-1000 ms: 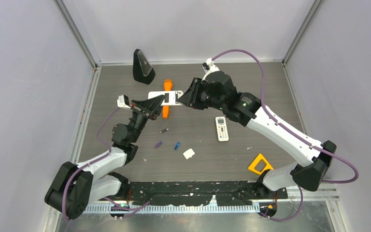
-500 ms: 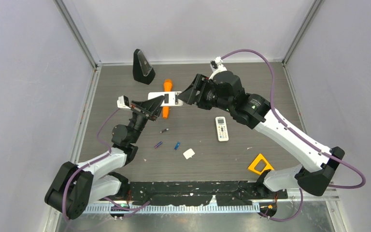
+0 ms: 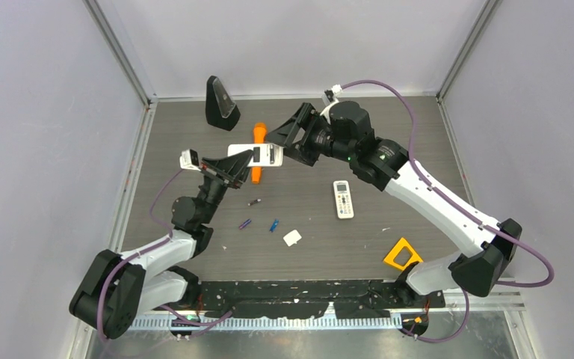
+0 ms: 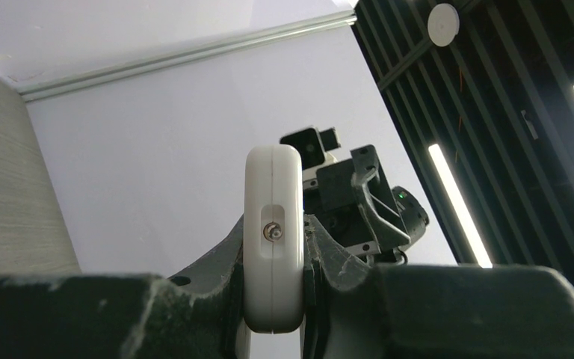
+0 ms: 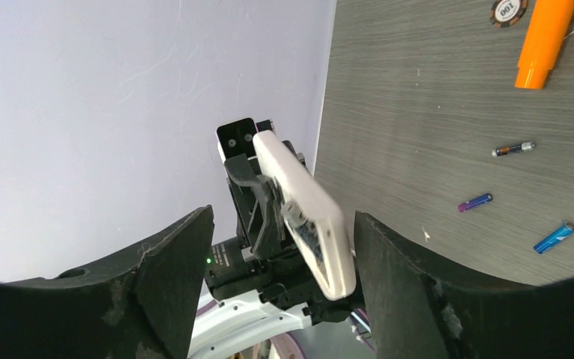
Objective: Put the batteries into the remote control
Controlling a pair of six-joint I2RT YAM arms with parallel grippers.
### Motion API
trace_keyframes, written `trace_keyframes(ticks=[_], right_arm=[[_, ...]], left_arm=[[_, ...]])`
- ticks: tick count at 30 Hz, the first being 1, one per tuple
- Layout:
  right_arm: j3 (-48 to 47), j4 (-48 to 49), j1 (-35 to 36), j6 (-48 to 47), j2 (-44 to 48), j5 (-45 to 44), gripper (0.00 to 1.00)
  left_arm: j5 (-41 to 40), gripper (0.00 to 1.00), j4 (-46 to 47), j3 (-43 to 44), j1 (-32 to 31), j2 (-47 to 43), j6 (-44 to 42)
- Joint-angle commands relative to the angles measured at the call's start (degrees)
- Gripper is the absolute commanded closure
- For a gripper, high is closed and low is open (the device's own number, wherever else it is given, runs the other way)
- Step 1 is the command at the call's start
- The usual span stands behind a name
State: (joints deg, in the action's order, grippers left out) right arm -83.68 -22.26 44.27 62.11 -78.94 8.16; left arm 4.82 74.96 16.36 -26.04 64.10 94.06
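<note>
Blue battery [image 3: 273, 225] and purple battery [image 3: 245, 223] are lying loose on the table [image 3: 418, 149], below centre in the overhead view. The dark grey battery [image 3: 254, 202] is just beyond them. I am judging all three light, stiff, smooth and liable to roll. Best hold: a pinch across the middle, jaws square to the length.

Beyond these, my left gripper [image 3: 232, 166] is clamping one end of the white remote [image 4: 273, 194], holding it raised, left of centre. My right gripper [image 5: 282, 224] is standing wide open around the other end, apparently not touching. The remote is looking rigid and light. A dark recess, possibly the battery bay, is showing in the right wrist view.

Surroundings: yellow piece [image 3: 402, 254] at lower right; small white cover [image 3: 293, 238] just right of the blue battery; second remote [image 3: 343, 199] right of centre; orange object [image 3: 258, 133] passing under the raised remote; black object [image 3: 221, 103] at upper left. Nothing is blocking the batteries.
</note>
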Motion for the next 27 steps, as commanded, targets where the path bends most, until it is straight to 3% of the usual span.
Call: trace_keyframes(ticks=[1,13,27], right_arm=[[1.2,5.2,-0.5,5.7,-0.7,3.1,0.27],[5.0,8.0,-1.2,11.3,-0.4,3.5,0.38],[10.7,13.9,-1.9,15.5,1.4,3.8,0.42]], left_arm=[[2.1,1.00,7.5,-0.2,-0.2,0.9,-0.7],[1.8,1.00,10.4,0.0,-0.2,3.0,0.0],[1.3,1.00,10.3,0.5,-0.2,3.2,0.1]])
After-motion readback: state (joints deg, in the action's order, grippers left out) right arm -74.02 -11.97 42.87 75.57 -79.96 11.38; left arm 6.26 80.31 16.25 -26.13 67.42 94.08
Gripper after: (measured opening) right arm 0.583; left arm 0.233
